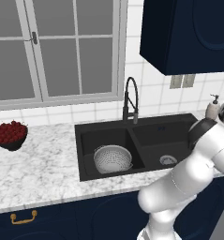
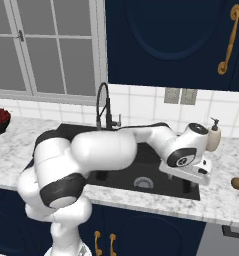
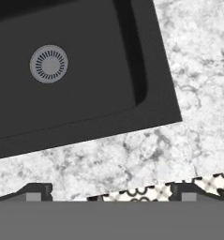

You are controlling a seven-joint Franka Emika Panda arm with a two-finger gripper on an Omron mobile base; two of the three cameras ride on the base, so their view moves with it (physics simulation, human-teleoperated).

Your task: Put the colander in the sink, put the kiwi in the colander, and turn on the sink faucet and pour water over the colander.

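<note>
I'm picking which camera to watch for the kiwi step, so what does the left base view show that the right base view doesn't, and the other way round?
Left base view: the colander sitting in the left basin of the sink, not seen from the right behind the arm. Right base view: the kiwi lying on the marble counter right of the sink, and the open gripper over the sink's front right corner. Both: the faucet, the soap dispenser, the bowl of red berries and the window.

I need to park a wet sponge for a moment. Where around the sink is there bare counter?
Bare white marble counter lies between the dark bowl of red berries and the black double-basin sink. The left basin holds the round silver colander. Right of the sink it is tighter: beige soap dispenser, small brown kiwi.
</note>
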